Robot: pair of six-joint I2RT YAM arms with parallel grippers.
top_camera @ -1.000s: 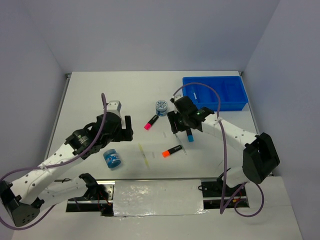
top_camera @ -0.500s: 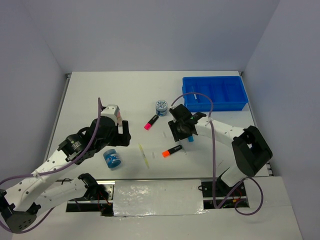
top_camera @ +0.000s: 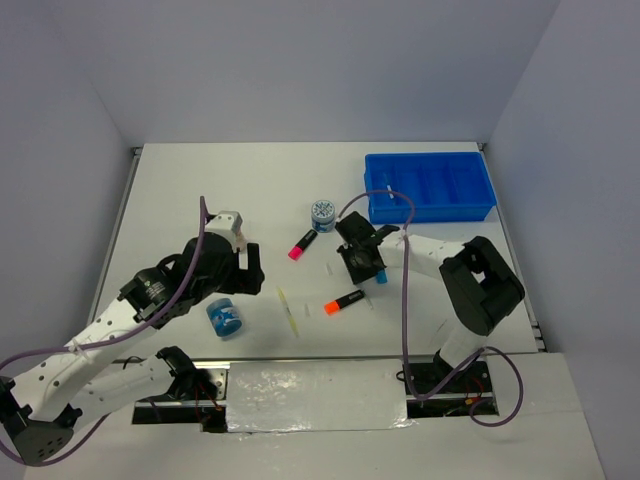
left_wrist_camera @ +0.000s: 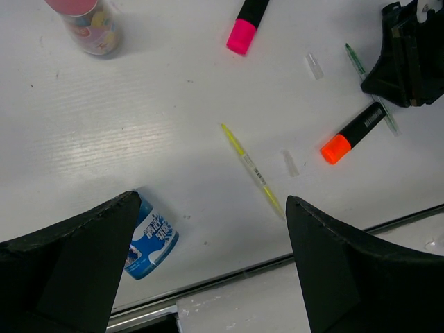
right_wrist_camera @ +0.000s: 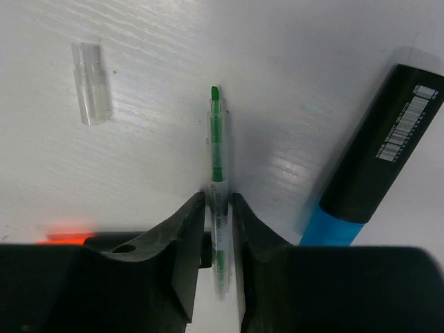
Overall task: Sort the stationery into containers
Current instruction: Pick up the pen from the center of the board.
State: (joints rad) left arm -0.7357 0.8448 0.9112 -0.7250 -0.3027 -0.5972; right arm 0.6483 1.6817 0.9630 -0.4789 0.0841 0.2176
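Broadly, the white tabletop [top_camera: 200, 190] carries everything; the bright blue plastic compartment tray [top_camera: 440, 213] sits at its far right, well apart from the work. The left gripper [left_wrist_camera: 213, 202] hovers, jaws wide and empty. The right gripper [right_wrist_camera: 216, 205] has its jaws pinched on the thin green-inked clear pen [right_wrist_camera: 216, 139], lying flat just beside the black blue-capped marker [right_wrist_camera: 378, 152]. So slim a barrel could pivot or slip out on lifting, or the jaws could nudge that marker.

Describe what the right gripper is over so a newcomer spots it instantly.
From the blue tray, look down-left in the top view to the right gripper. A thin clear pen lies between its fingers. Unlike the fat blue-capped marker beside it, it is slender, green-tipped.
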